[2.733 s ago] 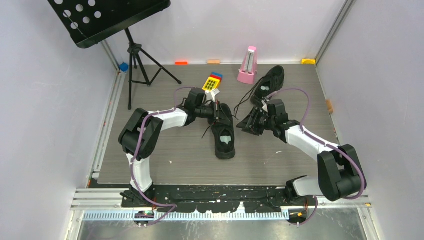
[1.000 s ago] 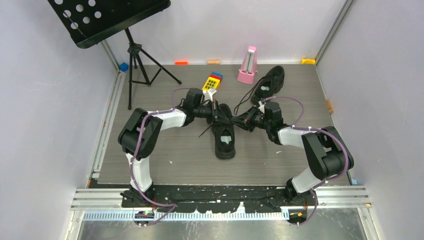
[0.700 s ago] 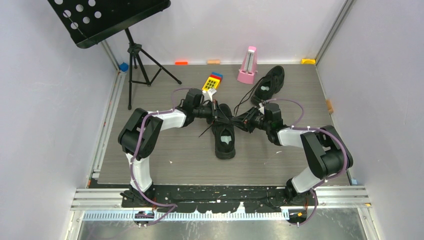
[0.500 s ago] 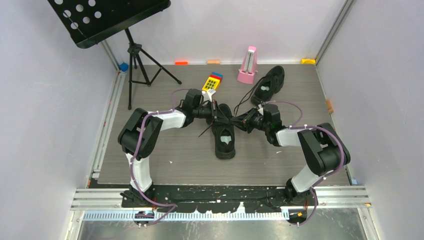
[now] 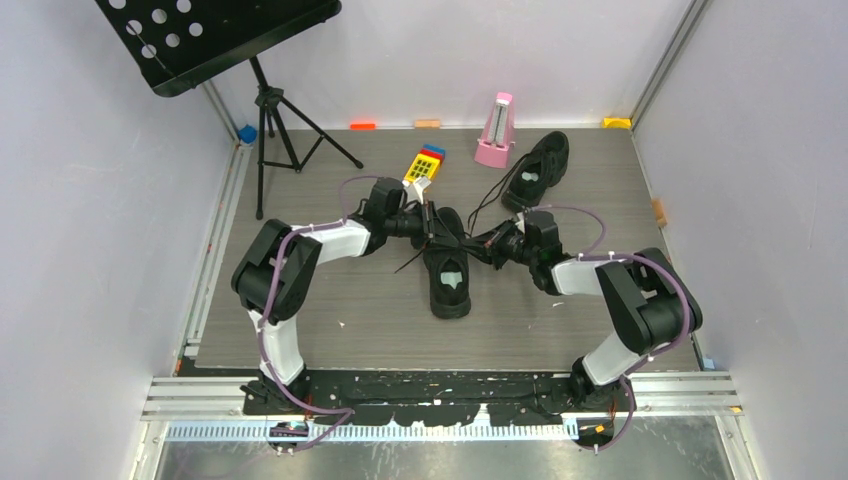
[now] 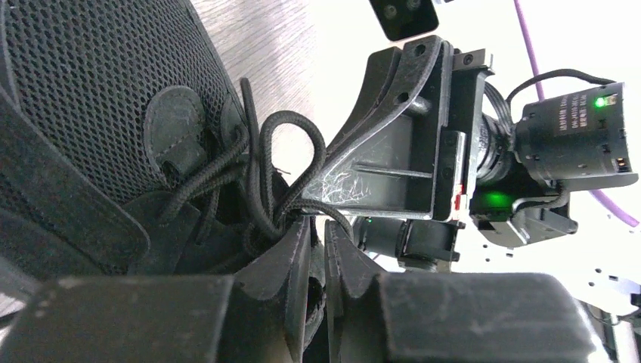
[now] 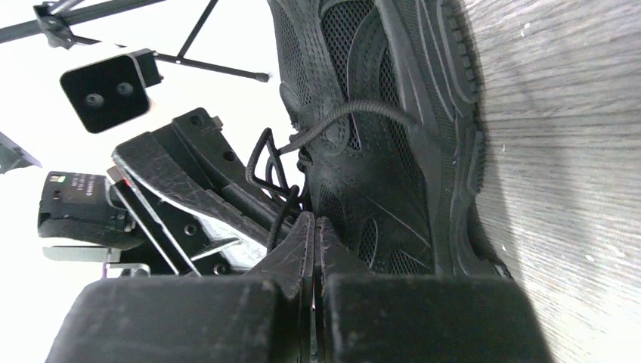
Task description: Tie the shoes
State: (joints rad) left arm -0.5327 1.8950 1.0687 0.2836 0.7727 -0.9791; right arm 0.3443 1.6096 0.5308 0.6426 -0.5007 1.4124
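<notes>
From above, the near shoe (image 5: pixel 449 282) lies mid-bench, heel toward the arm bases, while the far shoe (image 5: pixel 540 165) sits well apart at the far right of the bench (image 5: pixel 340 320), laces trailing loose. The left pincer (image 5: pixel 432 222) and right pincer (image 5: pixel 479 244) meet over the near shoe's laced far end, one from each side, probably so that each can work one end of the knot

In the left wrist view, a loop of lace (image 6: pixel 293 130) stands up from the eyelets, just beyond the left pincer (image 6: pixel 316 225). Only a thin dark slit shows between its fingers, and I cannot tell whether they pinch a strand or are letting go. The right pincer's tip touches the same tangle from the opposite side

In the right wrist view, the right pincer (image 7: pixel 314 224) is pressed together, seemingly on a strand of lace (image 7: pixel 281 206) running down into its tips. The shoe's side (image 7: pixel 378 136) lies just beyond, flat on the bench
</notes>
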